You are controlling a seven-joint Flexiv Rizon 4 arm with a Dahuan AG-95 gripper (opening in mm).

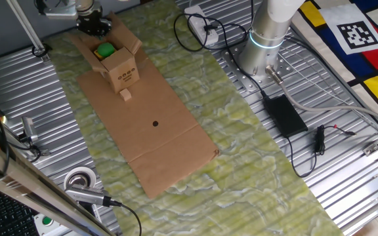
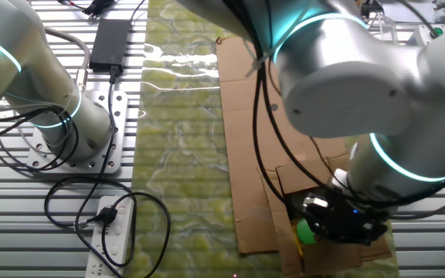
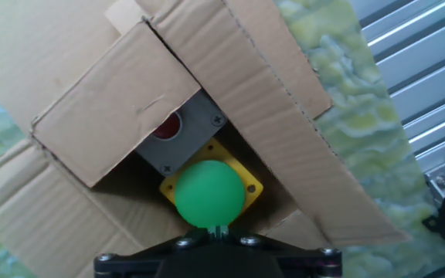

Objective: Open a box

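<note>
The box (image 1: 122, 71) is a small brown carton at the far end of the flat cardboard sheet, with dark printed marks on its near side. Its top flaps (image 3: 122, 100) stand spread open. Inside I see a green ball (image 3: 210, 193) on a yellow base beside a grey part with a red button; the green also shows in one fixed view (image 1: 105, 49) and the other fixed view (image 2: 306, 232). My gripper (image 1: 93, 25) hangs just above the far side of the open box. In the hand view only its black body (image 3: 216, 259) shows, and the fingers are hidden.
The large flat cardboard sheet (image 1: 156, 124) lies on a green mat (image 1: 241, 144), with a tiny cardboard block (image 1: 126, 96) in front of the box. The arm's base (image 1: 264, 46), a power strip (image 1: 202, 26), a black adapter (image 1: 284, 115) and a tape roll (image 1: 81, 180) lie around it.
</note>
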